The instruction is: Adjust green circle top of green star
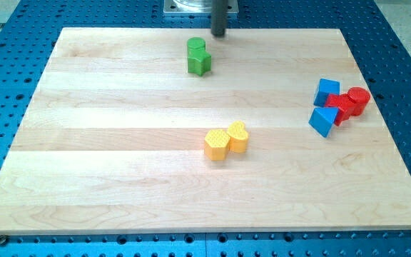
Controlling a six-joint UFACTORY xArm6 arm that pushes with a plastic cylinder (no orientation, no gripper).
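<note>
The green circle (195, 46) sits near the view's top, just left of centre, touching the green star (200, 63) from above. The star lies directly below it, shifted slightly right. My tip (219, 33) is at the board's top edge, up and to the right of the green circle, a short gap away and touching neither block.
A yellow hexagon (216, 145) and a yellow heart-like block (237, 136) touch at the board's middle. At the view's right, a blue cube (327, 91), a blue triangle (322, 121), a red star (342, 107) and a red cylinder (359, 100) cluster together. The wooden board (120, 178) lies on a blue perforated table.
</note>
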